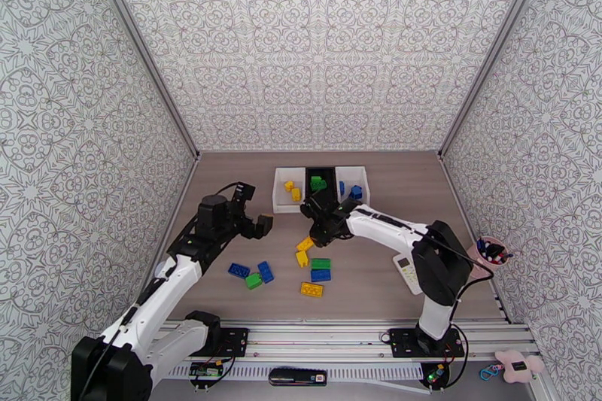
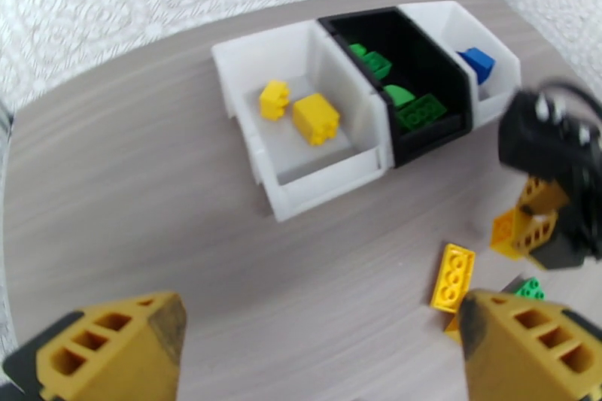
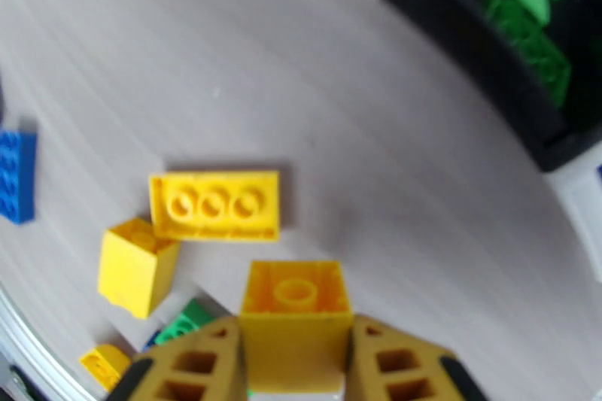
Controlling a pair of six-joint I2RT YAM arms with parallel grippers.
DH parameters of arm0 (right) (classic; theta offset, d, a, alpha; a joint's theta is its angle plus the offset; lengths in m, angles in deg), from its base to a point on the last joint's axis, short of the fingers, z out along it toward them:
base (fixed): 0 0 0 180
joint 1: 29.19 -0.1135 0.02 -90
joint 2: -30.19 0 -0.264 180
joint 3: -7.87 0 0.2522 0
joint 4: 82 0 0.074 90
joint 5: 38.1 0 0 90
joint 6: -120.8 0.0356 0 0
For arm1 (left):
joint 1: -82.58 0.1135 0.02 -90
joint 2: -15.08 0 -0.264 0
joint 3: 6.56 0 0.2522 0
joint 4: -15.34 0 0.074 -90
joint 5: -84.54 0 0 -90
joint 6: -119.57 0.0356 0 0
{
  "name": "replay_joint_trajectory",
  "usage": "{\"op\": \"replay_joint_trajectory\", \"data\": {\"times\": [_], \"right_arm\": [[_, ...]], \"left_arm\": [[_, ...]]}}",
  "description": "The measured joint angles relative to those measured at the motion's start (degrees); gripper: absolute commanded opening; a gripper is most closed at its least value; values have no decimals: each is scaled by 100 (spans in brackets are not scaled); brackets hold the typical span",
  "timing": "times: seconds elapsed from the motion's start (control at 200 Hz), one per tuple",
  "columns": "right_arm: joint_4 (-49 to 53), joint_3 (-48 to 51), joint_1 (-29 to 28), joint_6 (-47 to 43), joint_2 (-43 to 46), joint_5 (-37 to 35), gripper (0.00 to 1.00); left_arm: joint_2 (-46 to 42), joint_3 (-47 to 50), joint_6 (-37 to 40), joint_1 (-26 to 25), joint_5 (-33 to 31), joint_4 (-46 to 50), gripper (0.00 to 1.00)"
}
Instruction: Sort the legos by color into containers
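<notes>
Three bins stand side by side at the back: a white bin [image 1: 280, 203] with yellow legos [image 2: 314, 117], a black bin [image 1: 308, 175] with green legos [image 2: 418, 110], and a white bin [image 1: 364, 177] with blue legos [image 2: 478, 63]. My right gripper [image 3: 296, 369] is shut on a yellow brick [image 3: 296, 320], held above the table in front of the black bin [image 3: 481, 56]. My left gripper [image 1: 259, 224] hangs open and holds nothing, left of the bins. Loose yellow [image 1: 311, 290], green [image 1: 321, 263] and blue [image 1: 238, 270] legos lie on the table in front.
A white remote control [image 1: 407, 273] lies to the right, under the right arm. A pink cup [image 1: 493, 250] sits at the table's right edge. Patterned walls close off three sides. A flat yellow brick [image 3: 214, 205] and a yellow cube [image 3: 135, 267] lie just below my right gripper.
</notes>
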Motion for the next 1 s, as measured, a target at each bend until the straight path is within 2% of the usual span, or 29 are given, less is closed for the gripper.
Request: {"op": "replay_joint_trajectory", "data": {"times": [0.225, 0.35, 0.765, 1.0], "right_arm": [[-498, -162, 223, 378, 85, 33, 31], [-723, -719, 378, 461, -151, 57, 31], [-1003, -3211, 597, 470, -2020, 258, 31], [-610, -4918, 737, 444, -3300, 365, 31]], "left_arm": [[-323, 363, 691, -354, 299, -358, 100], [-411, 564, 944, -507, 457, -529, 100], [-433, 782, 1237, -815, 597, -691, 100], [-442, 833, 1353, -872, 595, -686, 100]]}}
